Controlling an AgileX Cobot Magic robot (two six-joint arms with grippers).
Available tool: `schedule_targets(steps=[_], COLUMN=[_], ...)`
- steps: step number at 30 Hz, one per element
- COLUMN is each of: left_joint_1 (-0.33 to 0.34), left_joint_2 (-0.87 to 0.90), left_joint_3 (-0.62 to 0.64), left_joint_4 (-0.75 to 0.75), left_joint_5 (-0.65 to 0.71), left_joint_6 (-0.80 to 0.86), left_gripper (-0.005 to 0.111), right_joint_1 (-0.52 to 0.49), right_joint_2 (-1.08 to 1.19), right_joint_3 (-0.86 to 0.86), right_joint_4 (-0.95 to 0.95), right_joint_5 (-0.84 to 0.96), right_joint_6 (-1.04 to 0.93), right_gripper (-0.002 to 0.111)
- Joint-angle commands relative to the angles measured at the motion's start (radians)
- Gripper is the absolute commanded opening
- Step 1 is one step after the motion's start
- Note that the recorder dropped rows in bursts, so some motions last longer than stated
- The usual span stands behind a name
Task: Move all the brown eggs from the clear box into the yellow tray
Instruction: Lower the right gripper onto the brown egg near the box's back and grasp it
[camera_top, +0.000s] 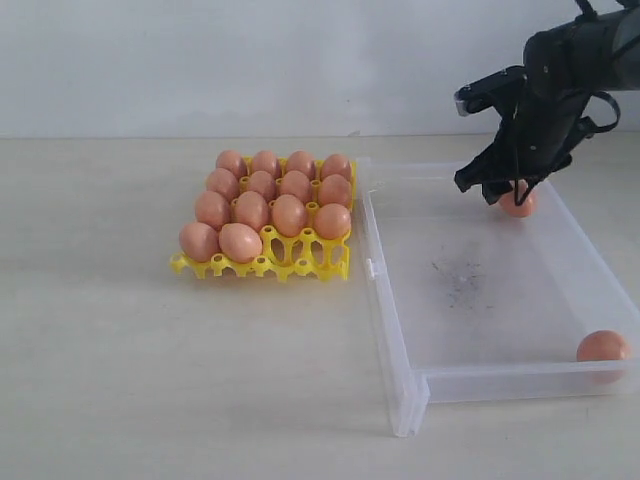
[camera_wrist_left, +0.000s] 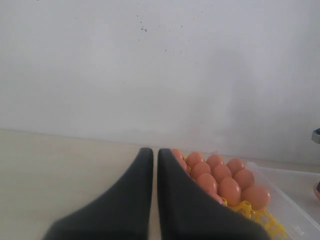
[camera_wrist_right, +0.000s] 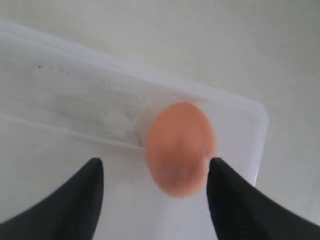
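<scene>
Pale beige tabletop (camera_top: 120, 380) runs back to a plain white wall (camera_top: 250, 60). On it stands the bright yellow lattice egg tray (camera_top: 300, 262). It holds fourteen smooth orange-brown eggs (camera_top: 288, 215), and two front cups are bare. Just beside it lies the shallow transparent plastic box (camera_top: 395, 330), with dark specks (camera_top: 455, 280) on its floor.

One egg (camera_top: 518, 205) sits in the box's far corner, its top hidden by the black right gripper (camera_top: 505, 188). Those fingers stand wide apart on either side of it. Another egg (camera_top: 603, 346) lies in the near corner, blurred low down by the front wall.

The left gripper (camera_wrist_left: 151, 150) shows only in its wrist view. Its fingers are nearly together with nothing between them, and they cover part of the tray.
</scene>
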Motion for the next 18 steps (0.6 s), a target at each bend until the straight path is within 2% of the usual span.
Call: schedule_targets(steps=[1, 18], left_joint_1=[-0.006, -0.006], left_joint_2=[-0.003, -0.003], left_joint_3=[-0.003, -0.003], left_joint_4=[-0.009, -0.009], left_joint_5=[-0.016, -0.016], left_joint_6=[-0.007, -0.007], left_gripper=[0.004, 0.004], right_joint_1=[-0.004, -0.004], right_joint_2=[0.032, 0.121], right_joint_3=[-0.035, -0.056], right_joint_4=[-0.042, -0.048], right_joint_5=[-0.031, -0.015], right_joint_6=[-0.006, -0.036], right_gripper=[0.052, 0.052])
